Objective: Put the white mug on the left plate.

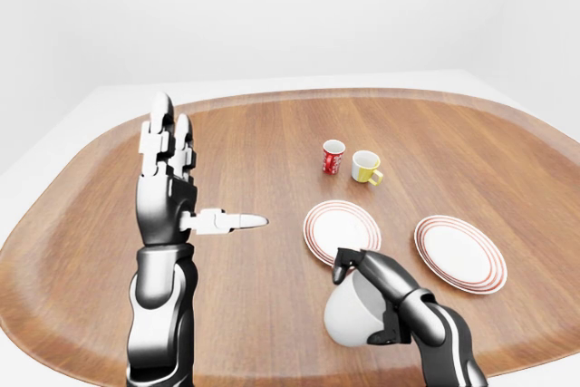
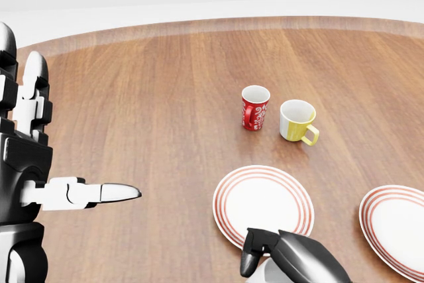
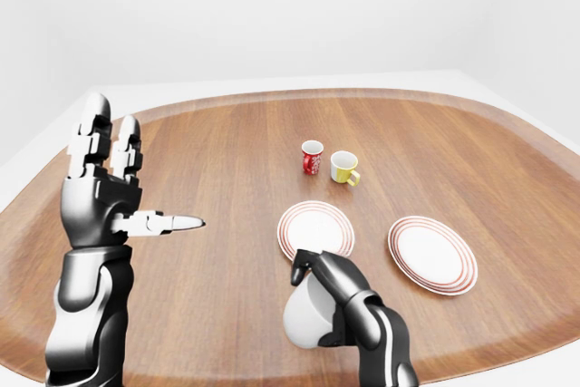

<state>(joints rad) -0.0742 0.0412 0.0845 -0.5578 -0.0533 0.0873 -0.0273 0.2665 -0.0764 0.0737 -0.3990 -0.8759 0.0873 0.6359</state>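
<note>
The right hand [image 1: 391, 292] has its fingers [image 1: 349, 265] curled round the white mug [image 1: 353, 314], holding it tilted near the surface's [image 1: 272, 151] bottom edge, just short of the left plate [image 1: 342, 231]. The left hand [image 1: 168, 174] stands upright, fingers spread, holding nothing. Since the mug leans, it may land on the plate's rim and topple on release.

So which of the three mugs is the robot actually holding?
The white mug, low in the left-eye view, with the right hand wrapped round it. The red mug and the yellow mug stand untouched beyond the two plates.
</note>
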